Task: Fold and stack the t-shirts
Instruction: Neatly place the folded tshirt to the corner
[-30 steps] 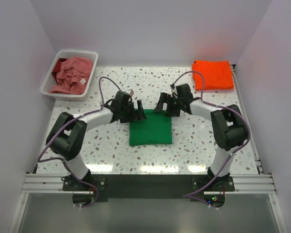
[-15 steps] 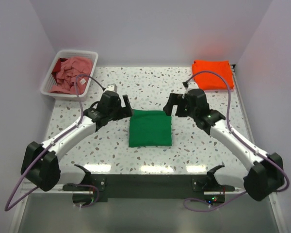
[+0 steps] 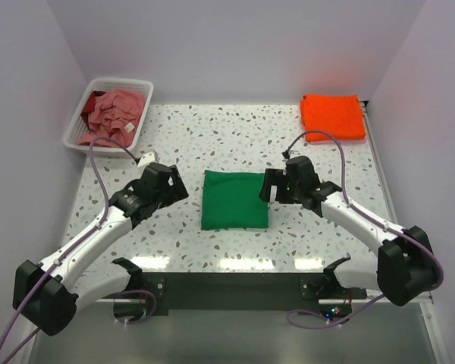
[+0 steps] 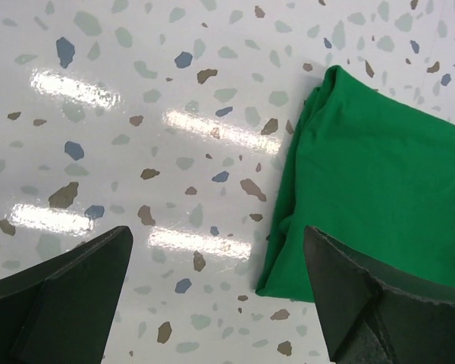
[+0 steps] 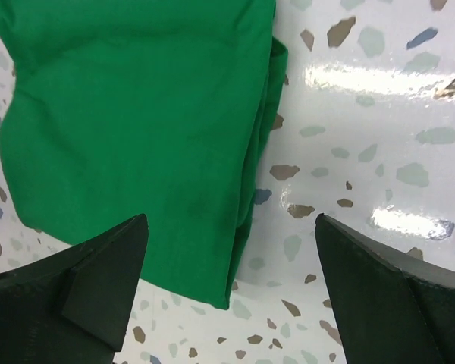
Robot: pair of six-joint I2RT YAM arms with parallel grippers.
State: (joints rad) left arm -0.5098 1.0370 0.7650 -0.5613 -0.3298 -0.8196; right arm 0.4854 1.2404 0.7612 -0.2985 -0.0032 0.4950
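Observation:
The green t-shirt (image 3: pixel 234 199) lies folded in a neat rectangle at the table's middle. It also shows in the left wrist view (image 4: pixel 371 197) and the right wrist view (image 5: pixel 136 136). The orange t-shirt (image 3: pixel 333 116) lies folded at the far right corner. The pink t-shirt (image 3: pixel 111 116) with a white tag is crumpled in the basket. My left gripper (image 3: pixel 179 189) is open and empty, left of the green shirt (image 4: pixel 220 303). My right gripper (image 3: pixel 268 185) is open and empty over the shirt's right edge (image 5: pixel 231 296).
A white slatted basket (image 3: pixel 74 129) stands at the far left corner. White walls close in the table on three sides. The table (image 3: pixel 182 136) is white speckled terrazzo.
Both arms have drawn back from the far edge of the green shirt, the left gripper moving left and nearer, the right one nearer. The shirts have not moved.

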